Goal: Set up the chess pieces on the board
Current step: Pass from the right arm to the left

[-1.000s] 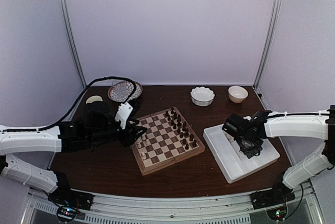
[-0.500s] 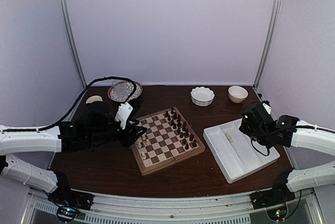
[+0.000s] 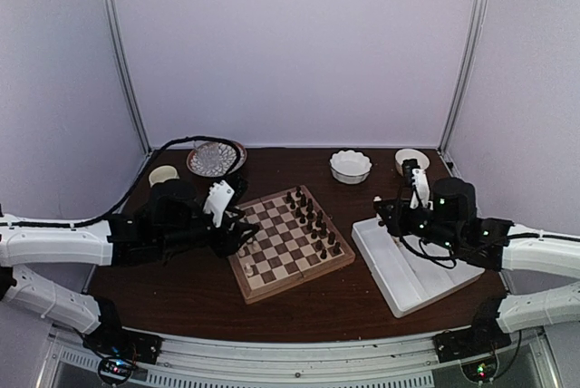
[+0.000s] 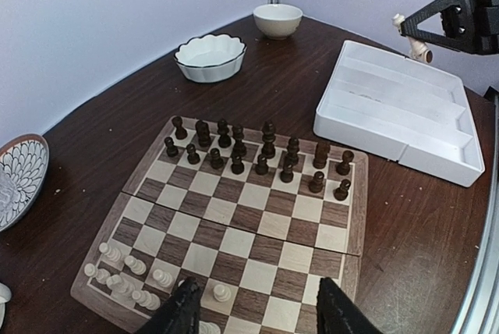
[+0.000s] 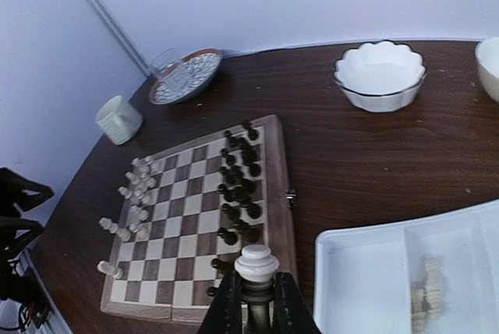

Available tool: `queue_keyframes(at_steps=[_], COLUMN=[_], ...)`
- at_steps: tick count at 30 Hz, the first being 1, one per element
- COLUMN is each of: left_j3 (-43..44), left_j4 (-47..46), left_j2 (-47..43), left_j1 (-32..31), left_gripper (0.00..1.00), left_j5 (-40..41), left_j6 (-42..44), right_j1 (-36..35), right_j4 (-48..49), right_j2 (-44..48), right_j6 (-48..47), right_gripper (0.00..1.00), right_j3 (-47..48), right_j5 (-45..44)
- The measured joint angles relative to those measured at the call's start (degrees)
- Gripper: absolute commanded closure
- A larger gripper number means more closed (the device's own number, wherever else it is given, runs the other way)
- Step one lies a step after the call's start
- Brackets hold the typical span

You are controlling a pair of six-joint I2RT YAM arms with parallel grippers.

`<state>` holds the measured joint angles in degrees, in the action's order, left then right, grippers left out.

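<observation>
— How will the chess pieces (image 4: 125,271) handle?
— Light, hard and smooth, I'd judge, and quick to topple. Pinch one at the stem under the head and keep it upright.
— Where is the one in play?
— The right gripper (image 5: 256,279) is clamped on a cream pawn (image 5: 256,260), whose head pokes above the fingertips. It hangs just off the board (image 4: 248,221), past the side where the dark pieces (image 4: 257,151) stand, by the white tray (image 4: 437,162) beside the board.
— And the other arm?
— The left gripper (image 4: 256,287) stands open, well above the board's opposite end. A lone cream piece (image 4: 222,293) stands on a square below its fingers, apparently touching neither. The rest of the cream pieces cluster in that end's corner
</observation>
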<state>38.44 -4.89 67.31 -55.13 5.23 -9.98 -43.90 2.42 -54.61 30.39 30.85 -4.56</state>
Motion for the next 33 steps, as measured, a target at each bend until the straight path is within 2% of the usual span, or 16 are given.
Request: queue_keyframes(at_steps=[4, 13, 18, 26, 33], left_j3=[-1.0, -6.0, -13.6, -22.2, -25.0], left_j4=[-1.9, -12.4, -24.6, -43.1, -51.8], left_j2=[0.9, 0.4, -2.0, -3.1, -3.1], left_j1=[0.0, 0.1, 0.0, -1.4, -3.2], left_gripper=[0.43, 0.41, 0.38, 0.38, 0.38], left_j5=[-1.1, -17.2, -23.5, -26.1, -26.4], left_j6=[0.0, 3.3, 6.4, 14.7, 21.3], right_j1=[-2.7, -8.6, -15.0, -19.9, -22.7], right_j4=[8.3, 18.3, 19.3, 23.6, 25.7], right_j2=[-4.9, -11.9, -12.9, -18.1, -25.6], right_j6=[-2.1, -0.5, -0.5, 2.0, 3.8], right_gripper=[1.00, 1.00, 1.00, 1.00, 1.00], right_j3=[0.1, 4.3, 10.1, 15.2, 18.1], right_j5=[9.2, 24.3, 27.4, 30.6, 30.7])
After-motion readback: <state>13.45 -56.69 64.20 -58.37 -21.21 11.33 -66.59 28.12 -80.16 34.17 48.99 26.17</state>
